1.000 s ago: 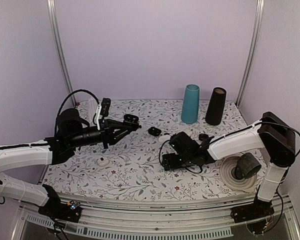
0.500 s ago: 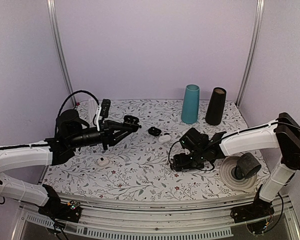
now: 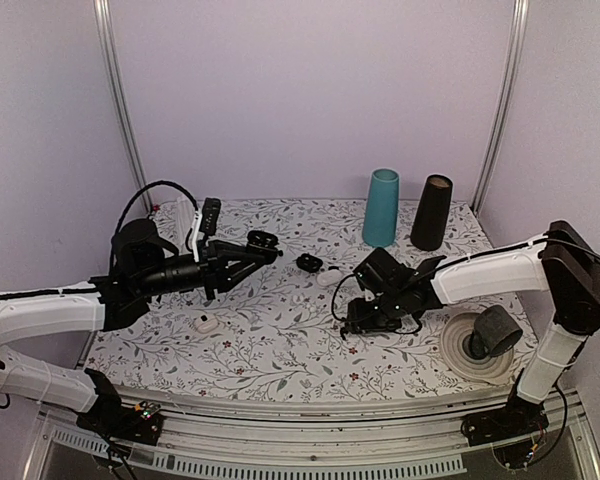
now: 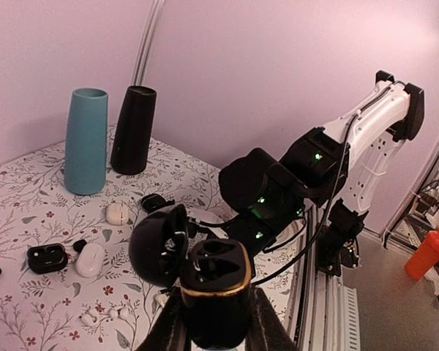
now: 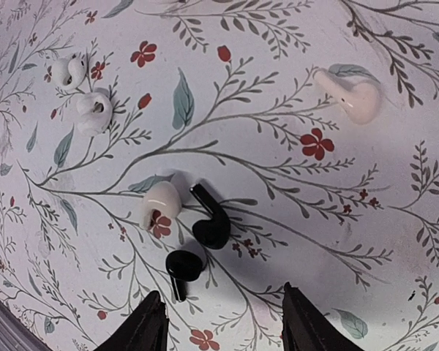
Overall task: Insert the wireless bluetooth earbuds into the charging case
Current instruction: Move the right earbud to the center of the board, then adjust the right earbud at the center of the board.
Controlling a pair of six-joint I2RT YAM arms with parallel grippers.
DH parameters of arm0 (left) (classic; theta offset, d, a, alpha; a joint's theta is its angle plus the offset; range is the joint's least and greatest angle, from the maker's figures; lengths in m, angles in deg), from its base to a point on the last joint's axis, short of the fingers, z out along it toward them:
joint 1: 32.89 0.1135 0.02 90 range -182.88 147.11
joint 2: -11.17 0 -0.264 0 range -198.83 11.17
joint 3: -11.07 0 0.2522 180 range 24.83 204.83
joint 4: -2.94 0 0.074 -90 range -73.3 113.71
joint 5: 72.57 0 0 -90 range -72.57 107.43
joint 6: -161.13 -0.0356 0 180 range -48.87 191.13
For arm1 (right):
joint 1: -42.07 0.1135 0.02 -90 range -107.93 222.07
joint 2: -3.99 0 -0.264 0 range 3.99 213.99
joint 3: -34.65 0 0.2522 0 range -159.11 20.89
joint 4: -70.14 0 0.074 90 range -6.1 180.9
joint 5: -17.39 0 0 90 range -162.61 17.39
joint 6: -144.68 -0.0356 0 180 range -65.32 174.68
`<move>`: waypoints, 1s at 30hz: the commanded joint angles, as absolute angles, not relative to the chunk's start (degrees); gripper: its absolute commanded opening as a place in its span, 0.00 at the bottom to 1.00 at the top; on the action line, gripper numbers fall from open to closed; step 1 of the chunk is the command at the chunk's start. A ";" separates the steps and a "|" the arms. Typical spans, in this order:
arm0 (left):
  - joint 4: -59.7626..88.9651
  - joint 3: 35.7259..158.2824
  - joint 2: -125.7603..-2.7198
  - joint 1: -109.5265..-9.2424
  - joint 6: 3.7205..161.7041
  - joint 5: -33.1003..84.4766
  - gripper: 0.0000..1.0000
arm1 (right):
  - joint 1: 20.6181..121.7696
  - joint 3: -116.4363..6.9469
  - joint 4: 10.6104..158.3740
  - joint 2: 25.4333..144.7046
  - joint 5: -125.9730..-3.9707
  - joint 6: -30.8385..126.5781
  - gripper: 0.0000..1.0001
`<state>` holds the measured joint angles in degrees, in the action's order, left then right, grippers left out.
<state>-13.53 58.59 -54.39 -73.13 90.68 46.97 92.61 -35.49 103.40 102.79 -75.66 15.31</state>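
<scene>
The left gripper (image 4: 214, 323) clamps an open black case (image 4: 205, 281). The right gripper (image 5: 227, 322), fingers apart, hovers over two black earbuds (image 5: 211, 223), seemingly without touching them.

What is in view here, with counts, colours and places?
white earbuds: four, white, loose on the tablecloth in the right wrist view
black earbuds: two, black, together beside one white earbud
charging case: one, black with gold rim, open, in the left claw
white cases: two, white, closed, mid-table
small black case: one, black, open, beside a white case
teal cup: one, teal, far edge
black cup: one, black, right of the teal cup
dark roll: one, dark, on a white dish, near right corner
orange bottle: one, orange, beyond the tablecloth's edge
left claw: shut on the charging case
right claw: open above the earbuds
</scene>
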 commanded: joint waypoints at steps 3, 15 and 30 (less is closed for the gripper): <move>-14.94 58.07 -53.18 -72.61 90.73 47.75 0.00 | 92.25 -39.54 104.49 106.37 -76.62 15.84 0.50; -14.84 57.97 -53.00 -72.56 90.36 48.23 0.00 | 92.32 -42.38 106.32 109.57 -78.95 17.04 0.31; -14.94 57.39 -52.74 -72.52 90.38 48.28 0.00 | 93.37 -45.20 107.14 113.88 -81.11 17.88 0.31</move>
<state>-13.64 58.40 -53.98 -73.11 90.68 47.88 93.05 -43.77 106.16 112.04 -79.16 17.43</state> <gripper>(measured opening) 0.219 0.310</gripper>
